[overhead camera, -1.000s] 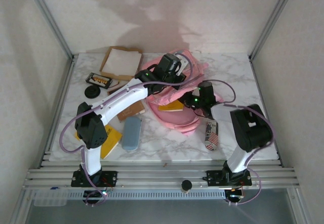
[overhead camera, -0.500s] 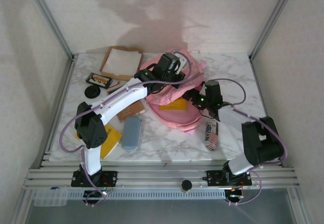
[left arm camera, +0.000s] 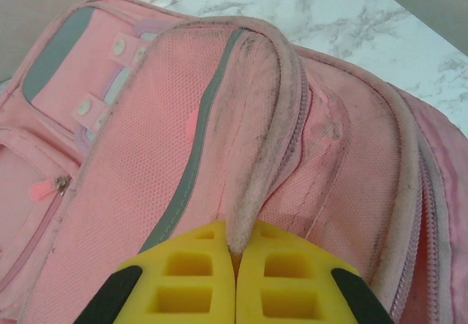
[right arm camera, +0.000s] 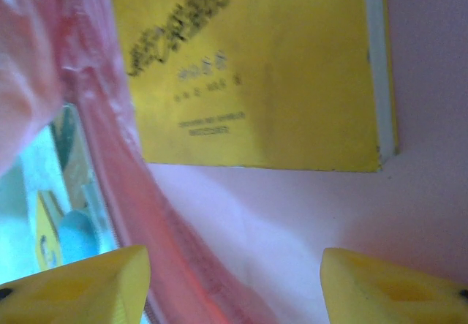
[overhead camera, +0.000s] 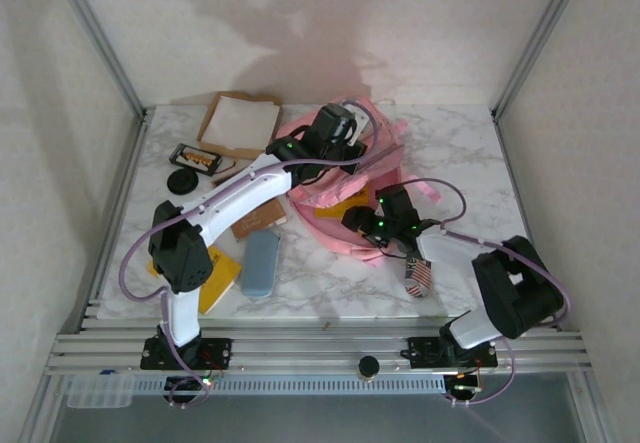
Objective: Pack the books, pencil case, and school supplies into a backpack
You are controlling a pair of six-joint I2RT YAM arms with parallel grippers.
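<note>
Left claw (left arm camera: pixel 235 242) pinches a raised flap of the backpack (left arm camera: pixel 351 156); right claw (right arm camera: pixel 232 269) gapes empty inside it, beside a yellow book (right arm camera: pixel 278 68).

Looks like a robot lab cell: plain white panel walls (overhead camera: pixel 300 13) and silver aluminium frame posts (overhead camera: pixel 100 38) box in a white marble-patterned tabletop (overhead camera: pixel 460 153), slotted aluminium rails (overhead camera: pixel 320 346) along its near edge.

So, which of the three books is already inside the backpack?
The yellow book lying in the open pink backpack. The brown book and the other yellow book lie outside it on the table.
</note>
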